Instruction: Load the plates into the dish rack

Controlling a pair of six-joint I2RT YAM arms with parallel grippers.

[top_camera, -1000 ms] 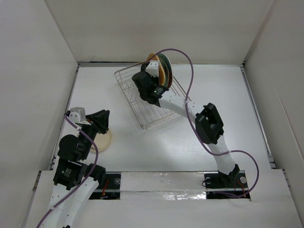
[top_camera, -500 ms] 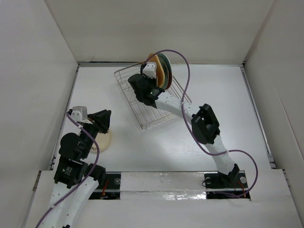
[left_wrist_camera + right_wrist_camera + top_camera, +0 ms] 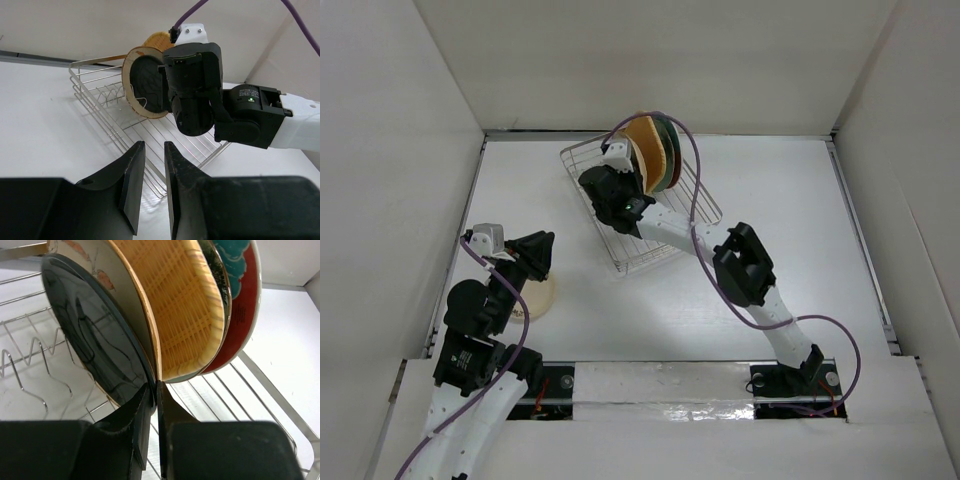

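The dish rack (image 3: 632,250) stands at the back centre, with several plates on edge at its far end. In the right wrist view, front to back, they are a glossy black plate (image 3: 90,335), a tan floral plate (image 3: 105,275), the bamboo-coloured plate (image 3: 180,305) and a red patterned plate (image 3: 240,305). My right gripper (image 3: 156,387) is closed on the black plate's lower rim. My left gripper (image 3: 542,262) hovers over a cream plate (image 3: 538,300) on the table at the near left. Its jaws (image 3: 154,145) stand narrowly apart with nothing between them.
White walls enclose the table on three sides. The right arm (image 3: 750,265) stretches diagonally from its base to the rack (image 3: 100,95), a purple cable looping above it. The rack sits skewed, its near corner pointing at the left arm.
The right wrist has shifted left and slightly nearer, and the plates now lean so more of their tan faces shows from above. The left arm has not moved.
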